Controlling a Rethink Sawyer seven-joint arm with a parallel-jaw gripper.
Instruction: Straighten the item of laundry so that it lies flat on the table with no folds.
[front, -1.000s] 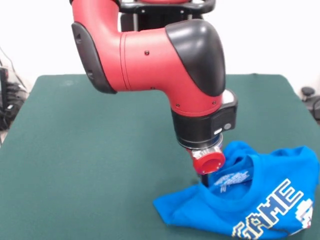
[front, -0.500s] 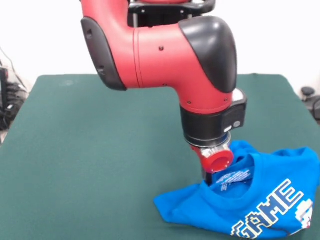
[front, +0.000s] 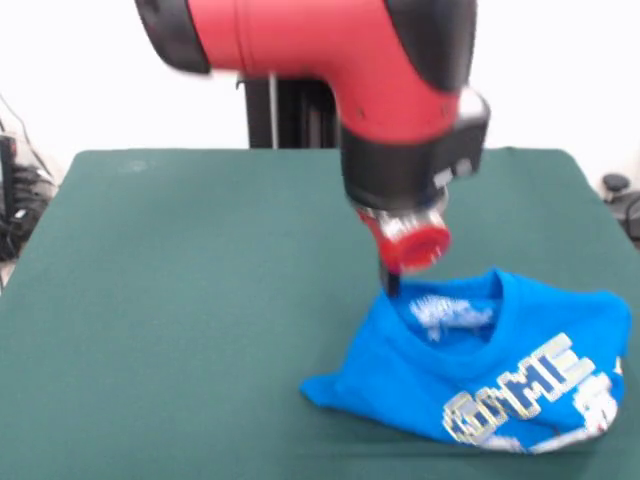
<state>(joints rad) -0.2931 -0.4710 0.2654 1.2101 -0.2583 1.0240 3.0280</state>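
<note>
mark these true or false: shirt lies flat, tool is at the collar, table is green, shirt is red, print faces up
The shirt lies flat with no folds: false, it is bunched and lifted at the collar.
The tool is at the collar edge: true.
The table is green: true.
The shirt is red: false, it is blue.
The print faces up: true, white lettering shows.

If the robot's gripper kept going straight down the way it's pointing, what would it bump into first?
Probably the blue T-shirt, close to its collar edge. The gripper points down right at that spot. Depth is hard to judge, so it might just touch the green table beside the shirt instead.
</note>
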